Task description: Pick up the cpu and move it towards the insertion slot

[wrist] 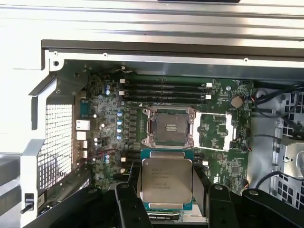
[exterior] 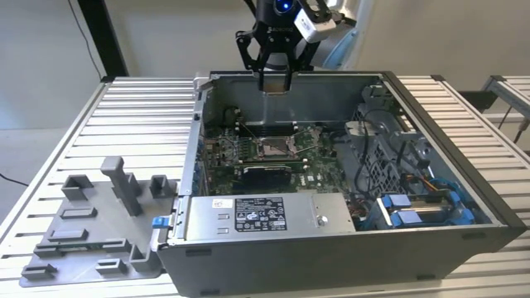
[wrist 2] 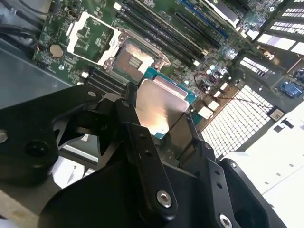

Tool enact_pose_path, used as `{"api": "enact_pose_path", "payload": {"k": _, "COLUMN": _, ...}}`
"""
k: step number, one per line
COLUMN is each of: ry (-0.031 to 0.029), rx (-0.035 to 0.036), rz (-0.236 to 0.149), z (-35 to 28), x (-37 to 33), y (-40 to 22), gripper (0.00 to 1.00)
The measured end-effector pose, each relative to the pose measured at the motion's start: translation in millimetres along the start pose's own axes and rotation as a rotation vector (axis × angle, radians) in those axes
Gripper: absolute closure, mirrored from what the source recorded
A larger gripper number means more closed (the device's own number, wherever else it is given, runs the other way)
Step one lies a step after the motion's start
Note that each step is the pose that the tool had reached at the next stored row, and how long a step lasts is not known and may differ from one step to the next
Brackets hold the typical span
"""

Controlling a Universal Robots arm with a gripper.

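The pincer (wrist: 167, 199) grips the cpu (wrist: 166, 179) by its edges above the insertion slot (wrist: 170, 127); a tilted chip could likely slip and bend contacts.

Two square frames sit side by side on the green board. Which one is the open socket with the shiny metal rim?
The insertion slot, directly beyond the cpu held in the gripper. The white frame beside it encloses plain green board.

cpu (wrist: 167, 179): glossy silver metal face | insertion slot (wrist: 169, 127): shiny metal frame | fingers (wrist 2: 142, 156): matt black
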State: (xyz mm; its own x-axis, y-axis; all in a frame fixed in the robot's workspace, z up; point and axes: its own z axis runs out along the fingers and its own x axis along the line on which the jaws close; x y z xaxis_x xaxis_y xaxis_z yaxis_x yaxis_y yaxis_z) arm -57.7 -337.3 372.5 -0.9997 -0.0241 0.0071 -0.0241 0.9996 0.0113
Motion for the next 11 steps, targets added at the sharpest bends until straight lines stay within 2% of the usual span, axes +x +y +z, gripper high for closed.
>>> {"api": "enact_pose_path", "payload": {"k": 6, "ry": 0.0000, "rx": -0.0001, "rz": 0.000, "z": 0.2, "x": -0.1, "y": 1.8, "gripper": 1.00}}
{"api": "enact_pose_path", "payload": {"k": 11, "ry": 0.0000, "rx": 0.0001, "rz": 0.002, "z": 1.1, "x": -0.5, "y": 8.2, "gripper": 1.00}}
